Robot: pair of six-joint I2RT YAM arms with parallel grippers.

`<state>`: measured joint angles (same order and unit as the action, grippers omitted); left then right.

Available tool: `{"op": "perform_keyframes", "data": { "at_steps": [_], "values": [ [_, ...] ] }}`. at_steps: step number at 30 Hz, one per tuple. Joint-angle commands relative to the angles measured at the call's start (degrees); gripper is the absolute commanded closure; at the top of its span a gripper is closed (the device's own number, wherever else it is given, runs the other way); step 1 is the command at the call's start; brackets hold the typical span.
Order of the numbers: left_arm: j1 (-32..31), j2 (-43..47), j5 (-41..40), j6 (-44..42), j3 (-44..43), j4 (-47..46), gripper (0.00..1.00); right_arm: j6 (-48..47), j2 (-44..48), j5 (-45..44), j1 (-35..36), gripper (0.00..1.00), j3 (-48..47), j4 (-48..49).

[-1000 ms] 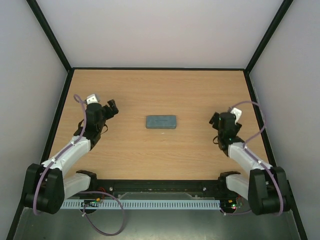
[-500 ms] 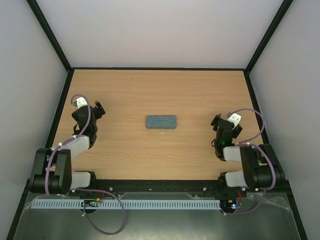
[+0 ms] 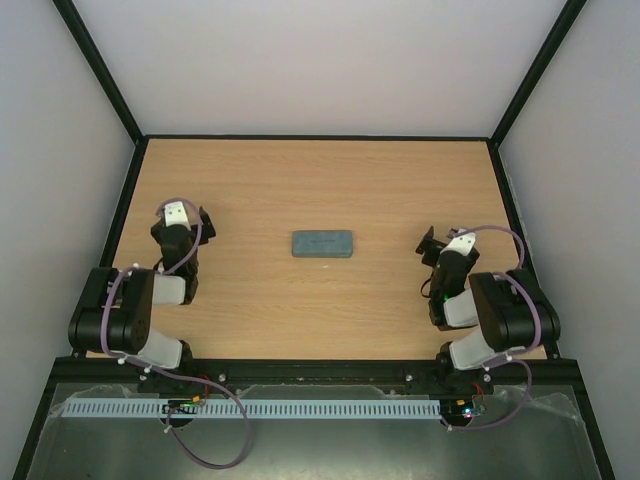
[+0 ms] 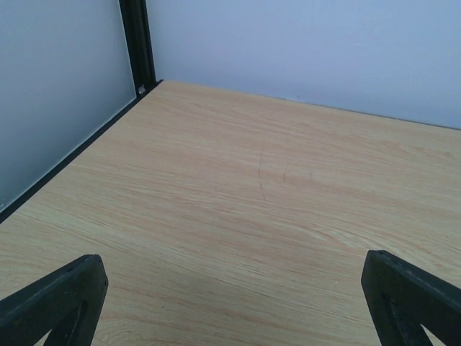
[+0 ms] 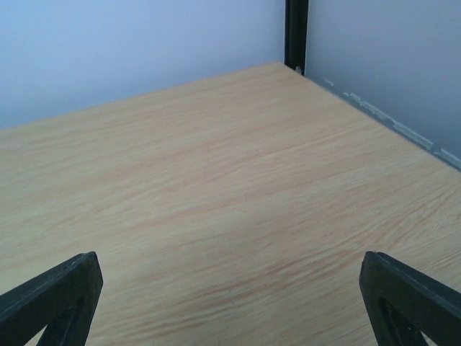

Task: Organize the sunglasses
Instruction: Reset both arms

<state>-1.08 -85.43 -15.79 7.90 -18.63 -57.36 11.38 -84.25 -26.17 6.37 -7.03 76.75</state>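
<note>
- Blue-grey and shut, the case (image 3: 322,244) lies flat on the wooden table (image 3: 320,170). It is off to the right of the left gripper (image 3: 203,224) and off to the left of the right gripper (image 3: 432,244), about midway between them and well apart from both.
- No view shows the sunglasses. They may be inside the closed case, but the pictures cannot confirm that, so calling the job finished could be a mistake.
- Both grippers are released and empty. In each wrist view the fingers (image 4: 57,299) sit at the frame edges with only bare wood between them, and neither wrist camera has the case in sight.
- If the lid has not latched, a nudge from either side could pop it open or slide the case across the smooth wood — a light box with little to anchor it.
- Checking the contents carries its own risk. One gripper prying the lid while nothing braces the case would probably tip or spin it, and the thin frame could spill out or get pinched at the hinge.
- Both arms sit folded close to their bases, and a reach toward the centre from each side at once could bring the open fingers together over the case — better one at a time.
</note>
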Motion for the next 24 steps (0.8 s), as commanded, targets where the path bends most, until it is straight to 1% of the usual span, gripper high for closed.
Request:
{"op": "perform_keyframes", "data": {
  "at_steps": [1, 2, 4, 5, 7, 9, 10, 11, 12, 13, 14, 15, 17, 19, 24],
  "values": [
    [-0.02, -0.73, -0.92, -0.78, 3.94, -11.95, 0.0, -2.69, -3.66, 1.49, 0.25, 0.01, 1.66, 10.99],
    [0.1, -1.27, -1.59, -0.58, 4.74, -14.78, 0.0, -1.96, -1.67, 1.64, 0.27, 0.01, 0.27, 5.36],
    [0.08, -1.13, -1.89, -0.41, 4.41, -13.58, 0.01, -3.49, -5.03, 1.31, 0.51, 0.02, -0.1, 10.47],
    [0.11, -1.08, -1.82, -0.27, 4.61, -13.98, 0.01, -3.85, -5.15, 0.82, 1.04, 0.01, -0.43, 10.0],
    [-0.01, -1.26, -1.86, -0.66, 4.59, -14.3, 0.01, -2.88, -2.88, 0.71, 1.22, 0.01, -2.0, 3.2],
    [-0.19, -1.31, -2.05, -0.83, 4.52, -14.25, 0.0, -3.73, -4.66, 0.52, 1.18, 0.01, -2.12, 5.83],
    [-0.23, -1.37, -2.24, -0.72, 4.45, -14.05, 0.01, -3.7, -4.51, 0.58, 1.16, 0.01, -2.1, 5.67],
    [-0.32, -1.58, -3.44, -0.46, 4.31, -13.93, 0.01, -3.4, -3.86, 0.53, 1.12, 0.01, -2.62, 3.54],
    [-0.74, -1.88, -4.28, -0.43, 4.71, -14.79, 0.01, -3.08, -3.48, 0.58, 1.1, 0.01, -2.77, 2.58],
    [-0.85, -2.63, -4.61, -0.76, 5.69, -17.75, 0.01, -3.31, -3.72, 0.52, 1.13, 0.01, -2.53, 3.39],
    [-0.88, -2.67, -4.63, -0.74, 5.71, -18.34, 0.01, -3.57, -4.15, 0.55, 1.14, 0.01, -2.23, 4.84],
    [-0.79, -2.16, -4.54, -0.34, 5.35, -16.27, 0.0, -3.57, -4.35, 0.48, 1.16, 0.01, -2.17, 5.12],
    [-0.85, -2.54, -4.51, -0.64, 5.74, -17.7, 0.01, -3.32, -3.75, 0.32, 1.12, 0.01, -2.69, 3.18],
    [-0.85, -2.05, -4.5, -0.47, 5.55, -16.55, 0.0, -3.29, -4.07, 0.35, 1.11, 0.01, -2.9, 3.4],
    [-1.03, -2.19, -4.34, -1.0, 5.71, -17.35, 0.0, -3.27, -4.06, 0.33, 1.13, 0.02, -2.91, 3.4]
  ]
}}
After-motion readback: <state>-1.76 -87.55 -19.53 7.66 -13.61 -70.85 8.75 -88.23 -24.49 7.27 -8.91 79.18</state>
